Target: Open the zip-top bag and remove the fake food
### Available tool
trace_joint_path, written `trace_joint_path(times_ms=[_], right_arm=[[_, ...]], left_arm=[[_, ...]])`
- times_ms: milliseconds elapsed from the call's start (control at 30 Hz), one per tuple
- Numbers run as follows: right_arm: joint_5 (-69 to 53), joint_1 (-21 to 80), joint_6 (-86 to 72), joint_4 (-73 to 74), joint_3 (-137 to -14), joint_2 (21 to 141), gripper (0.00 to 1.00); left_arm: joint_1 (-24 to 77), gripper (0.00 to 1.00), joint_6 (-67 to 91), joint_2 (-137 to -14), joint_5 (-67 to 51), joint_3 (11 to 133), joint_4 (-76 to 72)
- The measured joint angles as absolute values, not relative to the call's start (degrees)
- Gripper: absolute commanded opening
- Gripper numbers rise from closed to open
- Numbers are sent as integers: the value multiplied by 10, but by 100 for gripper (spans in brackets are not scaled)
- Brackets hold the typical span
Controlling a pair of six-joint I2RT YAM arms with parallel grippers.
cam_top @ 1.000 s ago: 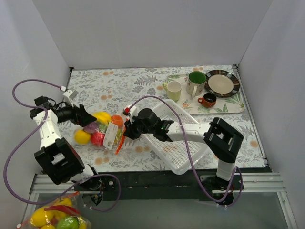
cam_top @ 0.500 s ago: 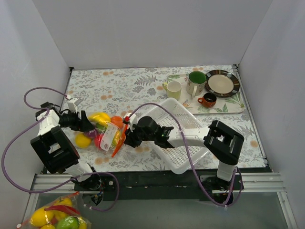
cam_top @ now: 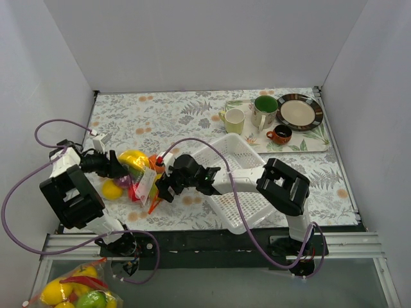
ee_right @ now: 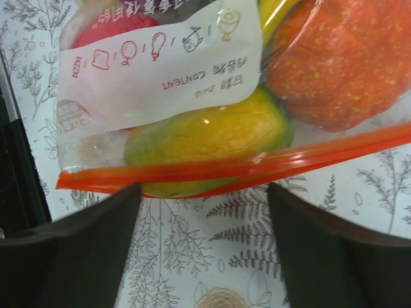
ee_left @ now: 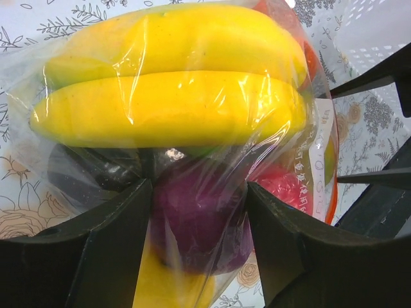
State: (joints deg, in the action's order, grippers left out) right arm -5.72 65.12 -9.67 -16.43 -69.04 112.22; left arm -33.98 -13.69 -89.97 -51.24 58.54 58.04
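The zip-top bag (cam_top: 138,176) lies on the left of the floral table, clear plastic with a red zip strip (ee_right: 257,163) and a white label (ee_right: 160,64). The fake food is inside it: a yellow banana (ee_left: 167,109), a purple piece (ee_left: 199,231), an orange piece (ee_right: 334,70) and a green-yellow piece (ee_right: 205,138). My left gripper (ee_left: 198,192) is at the bag's closed end (cam_top: 122,170), with its jaws pressed on the purple piece through the plastic. My right gripper (ee_right: 204,208) is at the mouth end (cam_top: 159,189) and stands open. The zip strip lies just past its fingertips.
A white perforated basket (cam_top: 247,192) lies under my right arm. At the back right a tray (cam_top: 302,144) carries a cream cup (cam_top: 234,120), a green mug (cam_top: 264,109), a small red cup (cam_top: 279,134) and a plate (cam_top: 299,111). Another bag of fruit (cam_top: 77,292) lies below the table's near-left edge.
My right gripper has opened wide and moved down at the bag's mouth. My left gripper has closed in on the bag's far end.
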Motion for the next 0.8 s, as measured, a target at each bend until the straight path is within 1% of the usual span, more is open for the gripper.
trace_joint_path(times_ms=[67,100,200,233,333,467,800], right_arm=[[-55,658,-96,-165,-684,1122,99],[-52,661,-95,-167,-677,1122,98],[-40,670,-102,-168,-648,1122,99],[-36,672,-104,-166,-641,1122,98],[-21,677,-109,-167,-641,1122,99],[15,681,-119,-165,-652,1122,99],[46,688,-134,-167,-682,1130,99]], left_arm=[[-340,19,-139,-901,-515,584,578],[-340,14,-140,-902,-516,582,576],[-340,11,-141,-903,-522,573,569],[-340,8,-141,-903,-524,571,567],[-340,3,-143,-905,-525,564,565],[-339,0,-153,-902,-522,545,565],[-337,0,-180,-893,-510,527,570]])
